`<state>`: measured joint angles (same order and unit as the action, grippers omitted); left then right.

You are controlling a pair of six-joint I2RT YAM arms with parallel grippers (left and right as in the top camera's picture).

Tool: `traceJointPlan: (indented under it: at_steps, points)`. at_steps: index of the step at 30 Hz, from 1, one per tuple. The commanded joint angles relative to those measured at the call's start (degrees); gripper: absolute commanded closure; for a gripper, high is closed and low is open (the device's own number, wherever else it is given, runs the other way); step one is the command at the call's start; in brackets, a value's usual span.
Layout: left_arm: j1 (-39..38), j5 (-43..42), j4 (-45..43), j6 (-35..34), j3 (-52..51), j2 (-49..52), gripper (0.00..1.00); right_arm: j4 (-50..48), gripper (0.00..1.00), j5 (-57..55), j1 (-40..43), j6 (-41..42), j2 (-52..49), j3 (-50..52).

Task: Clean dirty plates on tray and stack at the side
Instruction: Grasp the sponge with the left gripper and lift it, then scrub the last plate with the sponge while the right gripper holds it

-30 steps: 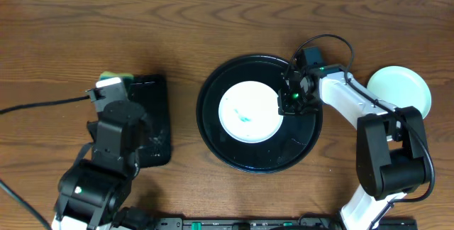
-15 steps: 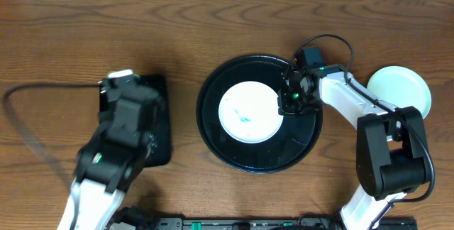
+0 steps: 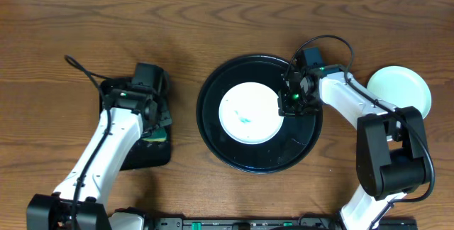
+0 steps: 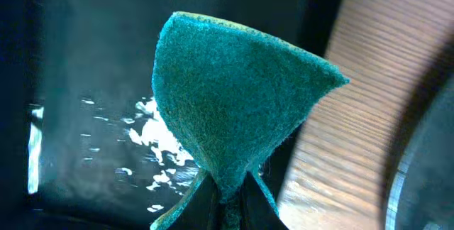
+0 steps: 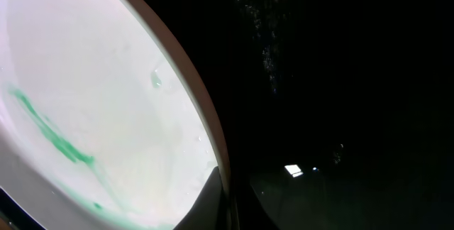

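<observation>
A white plate [image 3: 246, 111] with a teal smear lies in the large round black tray [image 3: 213, 127]. My right gripper [image 3: 286, 103] is shut on this plate's right rim; in the right wrist view [image 5: 225, 203] the fingers pinch the rim of the smeared plate [image 5: 92, 95] over the tray [image 5: 340, 81]. A clean pale mint plate [image 3: 401, 88] sits on the table at the right. My left gripper [image 3: 157, 125] is shut on a green sponge [image 4: 234, 95], held just above the small rectangular black tray [image 4: 78, 67].
The small rectangular black tray [image 3: 145, 152] lies left of the round tray and has wet foam specks [image 4: 152, 134]. Bare wood table [image 3: 213, 17] lies beyond and between the two trays. A cable runs from my left arm.
My left arm swung forward and down over the small rectangular tray and now holds the green sponge. The right arm and the smeared plate have not moved.
</observation>
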<state>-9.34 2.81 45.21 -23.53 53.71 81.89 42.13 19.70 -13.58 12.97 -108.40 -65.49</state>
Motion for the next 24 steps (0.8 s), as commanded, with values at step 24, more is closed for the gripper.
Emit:
traceJointPlan:
  at_steps: [24]
  points:
    - [-24.3, -7.5, -12.5, -7.9, 9.2, 8.0, 0.93, -5.0, 0.99, 4.1, -6.5, 1.9, -0.5, 2.1]
